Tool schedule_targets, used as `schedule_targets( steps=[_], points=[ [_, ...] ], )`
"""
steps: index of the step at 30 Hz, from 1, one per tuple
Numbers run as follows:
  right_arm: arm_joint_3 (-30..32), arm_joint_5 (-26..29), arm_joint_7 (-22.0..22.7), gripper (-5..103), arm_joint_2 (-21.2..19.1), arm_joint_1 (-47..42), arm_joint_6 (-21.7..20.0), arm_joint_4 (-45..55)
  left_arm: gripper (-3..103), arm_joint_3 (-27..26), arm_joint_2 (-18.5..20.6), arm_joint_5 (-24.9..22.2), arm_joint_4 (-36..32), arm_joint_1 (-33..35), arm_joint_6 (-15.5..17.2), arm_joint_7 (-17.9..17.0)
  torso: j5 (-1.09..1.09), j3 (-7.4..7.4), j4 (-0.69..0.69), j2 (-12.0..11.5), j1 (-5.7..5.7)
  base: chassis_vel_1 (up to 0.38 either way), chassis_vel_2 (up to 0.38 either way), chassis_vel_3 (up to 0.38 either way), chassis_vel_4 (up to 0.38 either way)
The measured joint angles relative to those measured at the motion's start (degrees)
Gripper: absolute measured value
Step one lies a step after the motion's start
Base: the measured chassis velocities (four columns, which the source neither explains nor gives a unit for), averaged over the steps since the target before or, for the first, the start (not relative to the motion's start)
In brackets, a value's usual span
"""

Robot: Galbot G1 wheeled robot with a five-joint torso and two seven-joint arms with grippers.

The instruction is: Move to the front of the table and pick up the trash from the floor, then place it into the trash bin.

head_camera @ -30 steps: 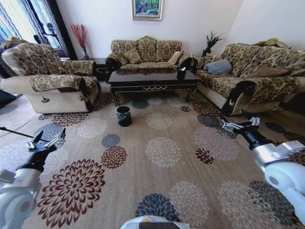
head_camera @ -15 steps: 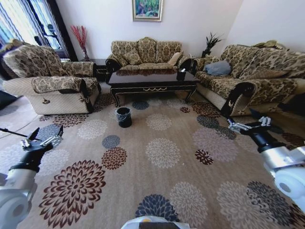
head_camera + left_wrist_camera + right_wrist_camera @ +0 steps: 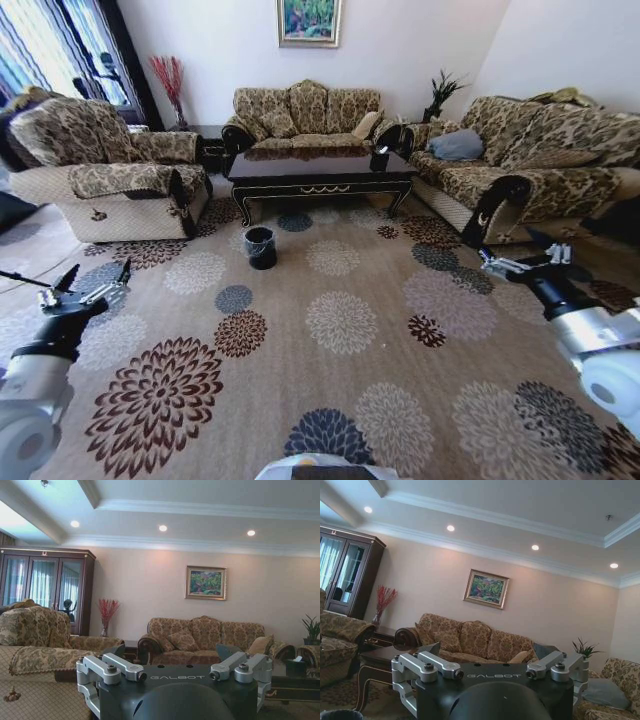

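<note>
- We hold our left gripper (image 3: 92, 283) low at the left of the head view, over the flowered carpet (image 3: 340, 320), its two fingers spread apart with nothing between them.
- Our right gripper (image 3: 530, 262) hangs at the far right, just in front of the right-hand sofa (image 3: 520, 165), fingers likewise parted and empty.
- The trash bin (image 3: 261, 246) stands upright on the carpet, ahead of both grippers and between them, nearer our left one; a clear liner folds over its rim.
- The table (image 3: 320, 170) lies beyond the bin, farther from us than either gripper, with the bin just off its front left corner.
- In our left wrist view the fingers (image 3: 122, 666) are folded back wide, and the far sofa (image 3: 205, 640) sits straight ahead of them under a framed painting (image 3: 205, 582).
- We cannot make out any trash on the floor; the carpet's dark flower patches make small pieces hard to tell apart.
</note>
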Motion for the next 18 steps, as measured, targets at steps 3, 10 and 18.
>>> schedule_targets(
  steps=[3,10,18],
  points=[
    [-1.4,1.5,0.0,100,-1.1,1.0,-0.3,-0.6,100,0.5,0.0,-0.1,1.0,-0.5,0.1,-0.7,0.0,0.6,0.0,1.0,0.41,0.0,0.0,0.0,0.0],
    [-3.4,2.0,0.0,100,-3.2,3.3,-0.8,-1.6,100,0.8,0.6,-0.5,1.6,-1.7,0.7,-0.7,0.0,1.53,0.0,2.6,1.1,0.0,0.0,0.0,0.0],
    [-7.4,2.2,0.0,100,-5.4,7.1,-1.0,-3.3,100,0.3,1.8,-1.4,2.7,-2.7,1.1,-0.6,0.0,2.81,0.0,4.8,2.01,0.0,0.0,0.0,0.0]
  ],
)
